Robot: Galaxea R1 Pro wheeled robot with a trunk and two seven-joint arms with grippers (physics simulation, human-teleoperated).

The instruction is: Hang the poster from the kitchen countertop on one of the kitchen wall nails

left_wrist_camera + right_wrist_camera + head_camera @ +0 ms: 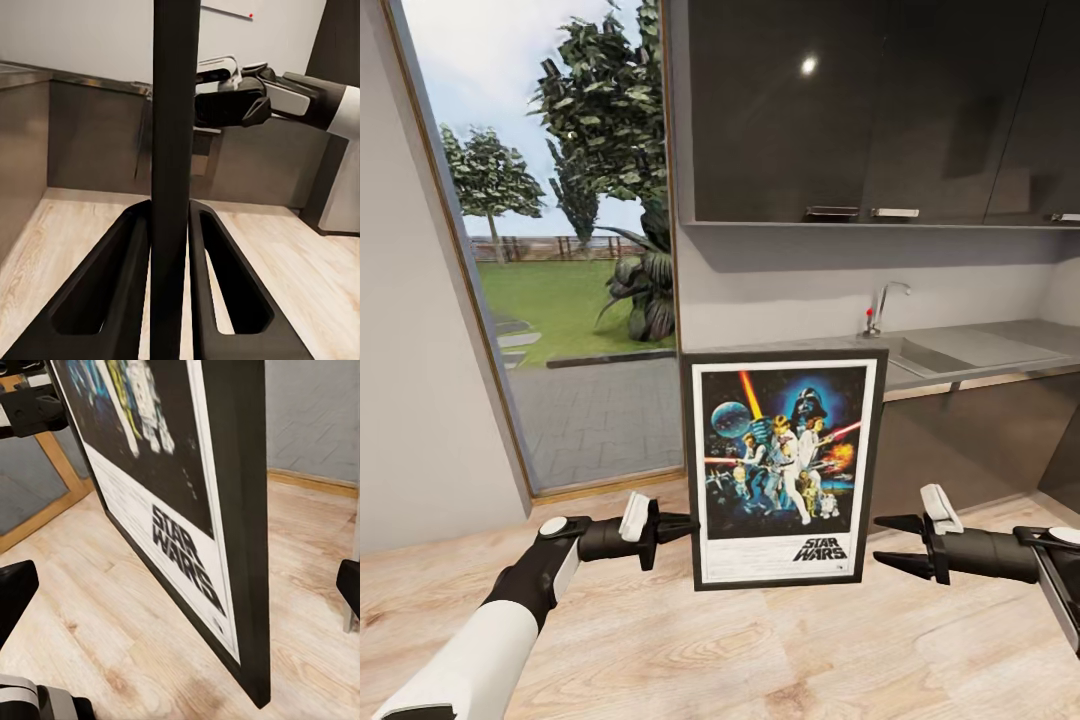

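Head view: poster [784, 468] upright, clamped by left hand [682, 526].

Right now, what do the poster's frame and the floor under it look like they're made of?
The poster: thin black frame, matte, looks rigid like painted wood or plastic, judging from its flat square edge in the right wrist view; the print inside looks like glossy paper with a white border. The floor: pale wood-look planks with visible grain and seams, faintly satin; real wood or laminate, I cannot tell.
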